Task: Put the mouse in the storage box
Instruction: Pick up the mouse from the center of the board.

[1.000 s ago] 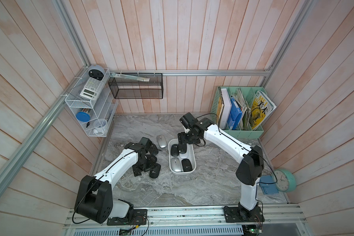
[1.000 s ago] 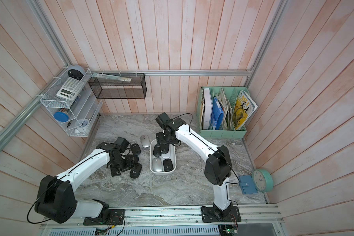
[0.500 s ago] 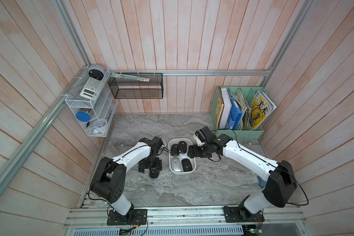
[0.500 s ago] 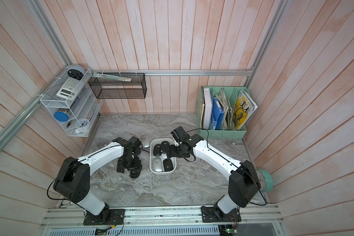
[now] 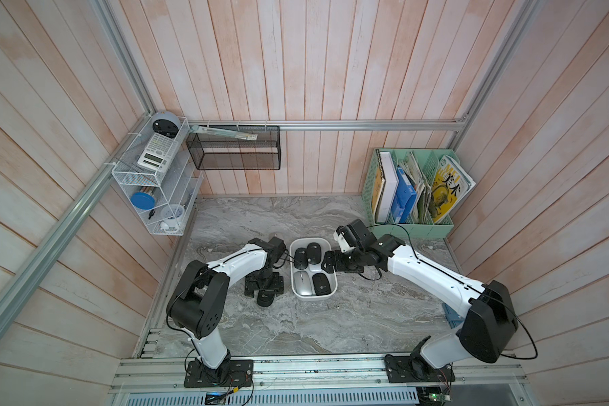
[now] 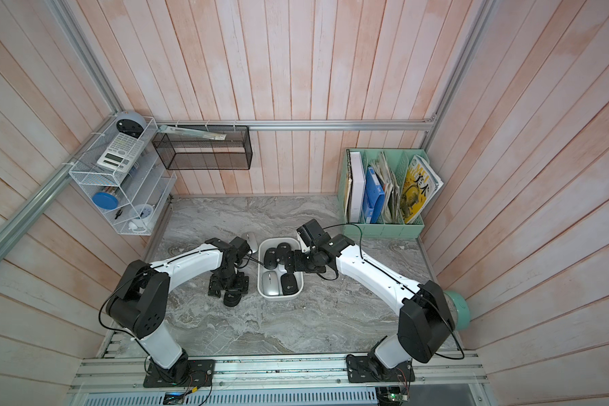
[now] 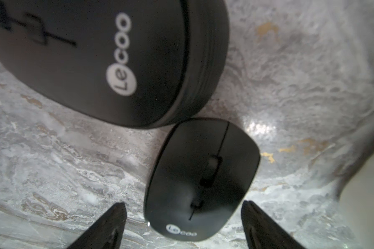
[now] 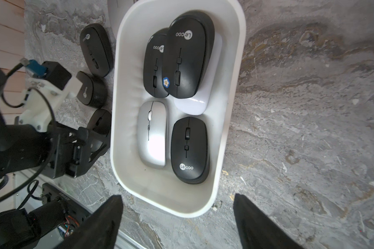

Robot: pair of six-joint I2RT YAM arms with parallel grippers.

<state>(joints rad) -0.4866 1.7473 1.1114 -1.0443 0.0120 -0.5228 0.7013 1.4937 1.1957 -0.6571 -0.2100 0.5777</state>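
Grey marble table (image 7: 289, 86): black plastic mouse (image 7: 201, 179), likely light and slick, framed by wide-open left tool (image 7: 183, 203); pinch its flanks. Right tool (image 8: 176, 196) open, empty.

The storage box (image 5: 313, 299) is a shallow white plastic tub with rounded corners and a rolled rim. It stands upright on the tabletop (image 5: 331, 323) and holds five mice. At one end a stickered black mouse (image 8: 188, 56), marked with a small flower, lies across a lower black mouse (image 8: 154, 64) and a white mouse (image 8: 203, 103). At the other end a silver mouse (image 8: 152, 133) and a flat black mouse (image 8: 189, 151) lie side by side. Outside, along the box's long wall, a first loose mouse (image 8: 96, 49), a second loose mouse (image 8: 95, 94) and a third loose mouse (image 8: 99, 121), all black, rest on the tabletop.
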